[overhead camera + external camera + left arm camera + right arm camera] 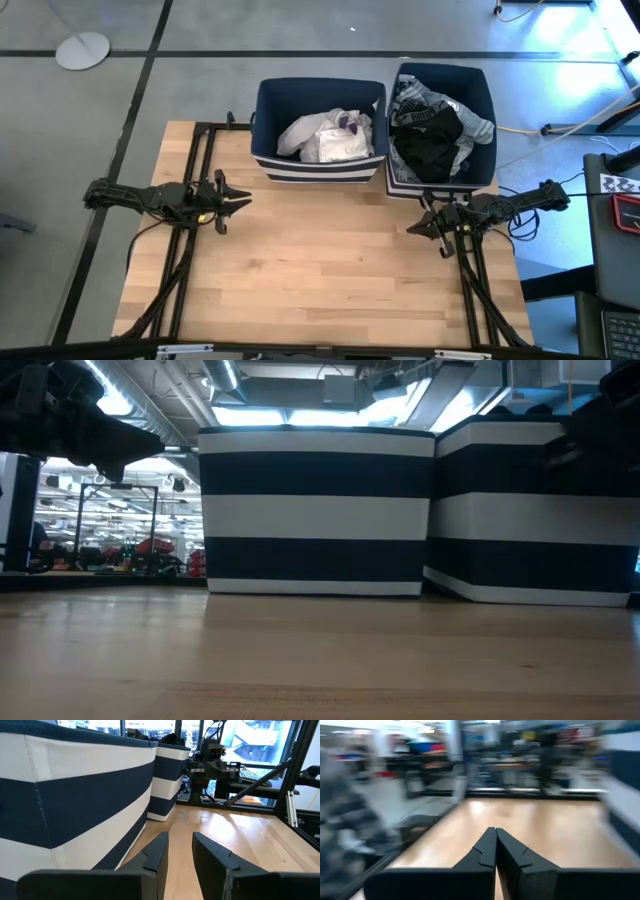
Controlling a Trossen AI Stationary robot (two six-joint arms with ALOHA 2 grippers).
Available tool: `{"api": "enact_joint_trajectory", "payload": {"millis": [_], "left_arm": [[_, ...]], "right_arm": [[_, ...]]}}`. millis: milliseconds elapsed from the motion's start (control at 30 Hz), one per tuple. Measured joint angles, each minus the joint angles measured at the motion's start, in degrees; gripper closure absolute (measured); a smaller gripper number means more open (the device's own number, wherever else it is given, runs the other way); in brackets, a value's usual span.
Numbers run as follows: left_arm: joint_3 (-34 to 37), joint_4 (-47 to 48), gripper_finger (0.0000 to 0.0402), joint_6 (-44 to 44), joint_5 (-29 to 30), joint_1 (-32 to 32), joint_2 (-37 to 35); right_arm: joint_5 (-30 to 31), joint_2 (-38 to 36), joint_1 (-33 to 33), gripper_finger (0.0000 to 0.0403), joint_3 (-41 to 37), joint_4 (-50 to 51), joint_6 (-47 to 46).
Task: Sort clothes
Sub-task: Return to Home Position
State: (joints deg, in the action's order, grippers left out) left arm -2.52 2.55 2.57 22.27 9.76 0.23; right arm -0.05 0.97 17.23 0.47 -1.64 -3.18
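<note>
Left gripper (240, 200), fingers apart and empty, hovers over the left side of the light wooden tabletop (320, 285). Beside it, the left navy white-striped fabric bin (262, 120) holds the white garments (325, 138). Right gripper (413, 228), fingers together and empty, sits near the right navy white-striped fabric bin (487, 110), which holds the black and grey garments (430, 135).

The high view looks straight down on the whole bench (330, 270). The low view sits at bench level, near the striped bins (315, 510). Wrist views look along the bench; the left shares these bins.
</note>
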Motion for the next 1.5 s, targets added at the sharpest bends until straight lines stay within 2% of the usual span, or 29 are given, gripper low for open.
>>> {"api": "enact_joint_trajectory", "payload": {"millis": [133, 233, 633, 1500], "left_arm": [[0.0, 0.0, 0.0325, 0.0, 0.0, 0.0, 0.0], [0.0, 0.0, 0.0325, 0.0, 0.0, 0.0, 0.0], [0.0, 0.0, 0.0325, 0.0, 0.0, 0.0, 0.0], [0.0, 0.0, 0.0325, 0.0, 0.0, 0.0, 0.0]], "right_arm": [[-14.0, 0.0, 0.0, 0.0395, 0.0, -1.7, 0.0], [-17.0, 0.0, 0.0, 0.0395, 0.0, -2.0, 0.0], [-10.0, 0.0, 0.0, 0.0395, 0.0, -1.2, 0.1], [-9.6, 0.0, 0.0, 0.0395, 0.0, -1.2, 0.1]]}}
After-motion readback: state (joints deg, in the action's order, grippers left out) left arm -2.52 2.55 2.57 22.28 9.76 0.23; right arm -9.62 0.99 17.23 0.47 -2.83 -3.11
